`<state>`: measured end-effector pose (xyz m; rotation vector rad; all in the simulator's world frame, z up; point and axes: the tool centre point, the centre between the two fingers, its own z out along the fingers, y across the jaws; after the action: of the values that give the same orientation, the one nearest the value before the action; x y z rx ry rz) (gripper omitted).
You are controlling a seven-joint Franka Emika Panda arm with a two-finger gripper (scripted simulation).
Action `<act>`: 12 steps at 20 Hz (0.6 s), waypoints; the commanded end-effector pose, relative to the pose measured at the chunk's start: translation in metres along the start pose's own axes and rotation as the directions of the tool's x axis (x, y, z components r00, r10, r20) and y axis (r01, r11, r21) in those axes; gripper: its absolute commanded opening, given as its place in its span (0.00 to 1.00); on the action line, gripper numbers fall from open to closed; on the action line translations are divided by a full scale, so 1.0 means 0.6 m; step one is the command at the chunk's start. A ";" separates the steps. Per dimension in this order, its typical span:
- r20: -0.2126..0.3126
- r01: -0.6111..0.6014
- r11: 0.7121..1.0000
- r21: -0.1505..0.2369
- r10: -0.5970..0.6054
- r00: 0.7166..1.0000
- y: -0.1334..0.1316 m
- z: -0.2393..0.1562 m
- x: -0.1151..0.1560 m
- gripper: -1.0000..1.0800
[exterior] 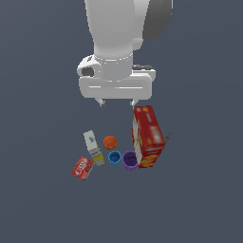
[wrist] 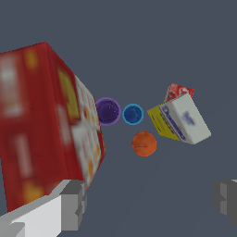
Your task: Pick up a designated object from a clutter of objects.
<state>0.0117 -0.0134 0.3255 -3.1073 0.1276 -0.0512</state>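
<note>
Nearest the exterior camera, low in the clutter, the small red packet (exterior: 82, 168) lies flat on the dark grey floor (exterior: 38, 209), tilted, at the exterior view's left end of the group. Just beside its upper corner stands the yellow-and-white box (exterior: 93, 147), leaning a little, its white end up and its yellow end down. In the wrist view the same box (wrist: 180, 120) partly covers the packet (wrist: 179, 91).

Next come the two little cups, side by side and nearly touching: the blue cup (exterior: 114, 157) and, toward the exterior view's right, the purple cup (exterior: 129, 160). Both stand upright with their mouths open upward, as the wrist view shows for the blue one (wrist: 133, 114) and the purple one (wrist: 108, 111). The purple cup sits right against the foot of the big red Cheez-It box (exterior: 148, 136), which stands on end, slightly tilted; whether they touch cannot be told.

A little farther back is the small orange-red ball (exterior: 110, 142), resting on the floor between the yellow-and-white box and the Cheez-It box, just behind the blue cup and apart from all of them. In the wrist view the ball (wrist: 144, 143) lies free, with the Cheez-It box (wrist: 46, 125) looming large beside it.

Above everything, the gripper (exterior: 117, 103) hangs in the air, close to the top of the Cheez-It box. Its fingers (wrist: 69, 203) are spread wide and hold nothing.
</note>
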 end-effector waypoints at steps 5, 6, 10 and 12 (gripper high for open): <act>-0.008 0.016 1.000 0.003 -0.016 1.000 -0.012 -0.004 0.001 0.96; -0.012 0.024 1.000 0.004 -0.024 1.000 -0.019 -0.007 0.002 0.96; -0.029 0.057 0.998 0.010 -0.057 0.998 -0.047 -0.021 0.004 0.96; -0.033 0.061 0.998 0.011 -0.061 0.998 -0.053 -0.025 0.003 0.96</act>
<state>0.0156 0.0145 0.3393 -3.1003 0.0406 -0.0982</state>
